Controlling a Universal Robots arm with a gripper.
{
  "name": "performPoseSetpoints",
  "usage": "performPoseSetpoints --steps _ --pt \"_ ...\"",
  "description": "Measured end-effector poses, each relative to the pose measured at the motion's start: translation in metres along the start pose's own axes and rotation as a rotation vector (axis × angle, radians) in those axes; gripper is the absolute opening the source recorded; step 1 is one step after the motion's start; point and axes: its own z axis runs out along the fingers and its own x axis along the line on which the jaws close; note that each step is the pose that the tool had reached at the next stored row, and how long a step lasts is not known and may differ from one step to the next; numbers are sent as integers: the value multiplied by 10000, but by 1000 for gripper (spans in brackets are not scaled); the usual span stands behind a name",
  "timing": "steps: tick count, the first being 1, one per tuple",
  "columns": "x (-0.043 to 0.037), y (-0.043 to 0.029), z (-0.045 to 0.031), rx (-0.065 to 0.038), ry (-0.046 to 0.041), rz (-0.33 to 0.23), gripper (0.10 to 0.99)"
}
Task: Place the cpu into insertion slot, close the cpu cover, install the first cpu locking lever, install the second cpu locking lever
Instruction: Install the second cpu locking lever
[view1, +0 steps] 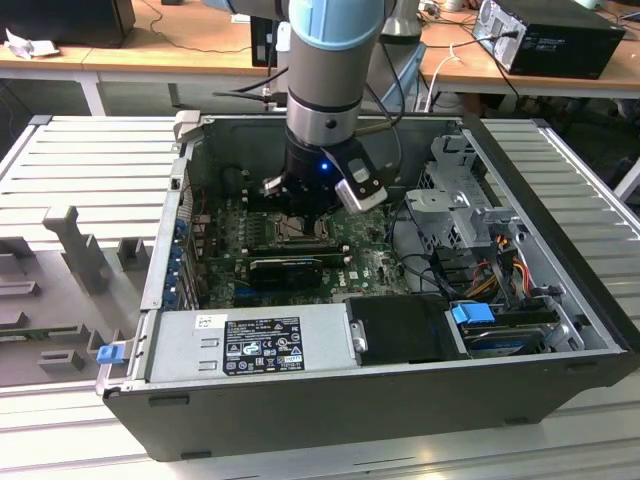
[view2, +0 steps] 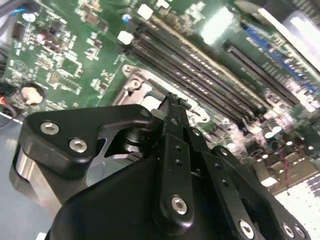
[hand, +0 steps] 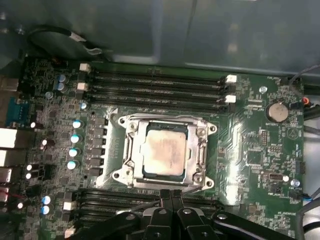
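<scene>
The cpu (hand: 162, 152) sits in the insertion slot (hand: 134, 150) on the green circuit board (hand: 260, 140), and the cpu cover (hand: 202, 150) lies closed flat around it — the chip shows through the square cut-out. Placement and cover closing therefore appear done. Whether either locking lever is latched cannot be judged from these views.

The end effector (hand: 170, 196) hangs just at the edge of the socket, fingers (view2: 172, 150) drawn together to a narrow point, with nothing visible between them. In the exterior view the arm (view1: 335, 60) reaches straight down into the open computer case (view1: 590, 330).

The case lies on its side on a ribbed grey bench (view1: 90, 160). Behind it stand wooden desks (view1: 180, 55) with cables and another computer (view1: 555, 35).
</scene>
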Motion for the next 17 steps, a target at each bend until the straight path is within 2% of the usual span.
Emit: performPoseSetpoints --steps 3,4,5,10,11,13,14,15,17 --pt "114 -16 4 -1 1 -15 106" --pt "188 -16 11 -5 1 -21 106" --pt "213 -15 23 -8 0 -31 106" --pt "228 -29 140 -25 2 -39 106" --pt "248 -32 177 -58 1 -45 106" --pt "281 -41 186 -259 -15 -52 106" --pt "302 -57 187 -495 -32 -62 106" --pt "316 -86 189 -598 -38 -77 106" --pt "337 -108 192 -667 -36 -131 106"
